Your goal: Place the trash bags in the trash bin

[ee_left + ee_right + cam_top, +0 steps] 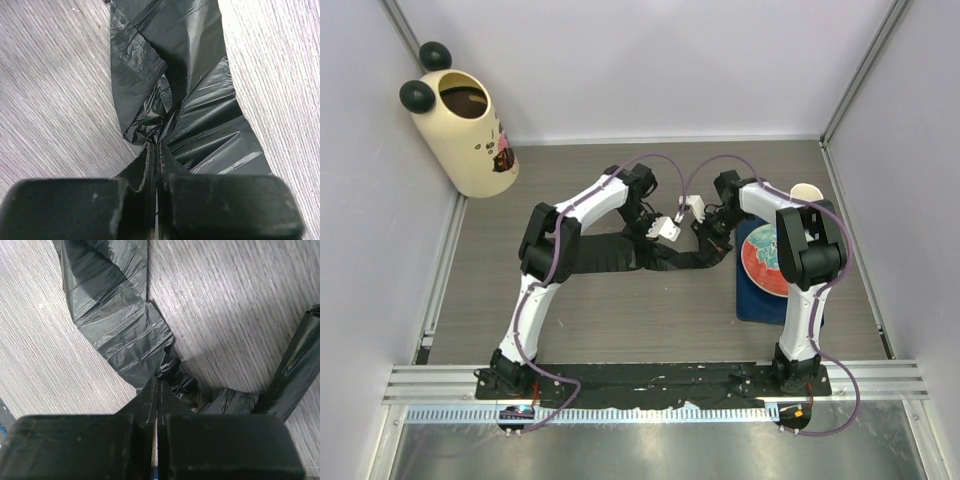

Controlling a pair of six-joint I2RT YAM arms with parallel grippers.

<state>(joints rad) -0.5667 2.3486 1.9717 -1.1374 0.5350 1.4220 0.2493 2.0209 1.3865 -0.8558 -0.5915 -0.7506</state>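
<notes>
Laboratory robot test cell. Plain white panels [650, 60] set in aluminium posts [861, 70] enclosed a grey wood-grain table [650, 320] on three sides. The left arm [545, 250] and right arm [805, 250] stood bolted to a black plate [650, 378] on an aluminium rail [430, 385] at the near edge. Exposed purple cables [660, 156] ran along both arms.

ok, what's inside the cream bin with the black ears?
Only the brown inner bucket shows through the mouth of the tall cream-coloured trash bin; no bag at the opening. The bucket's bottom is hidden by its own wall. The glossy black plastic bag lies outside it.
</notes>
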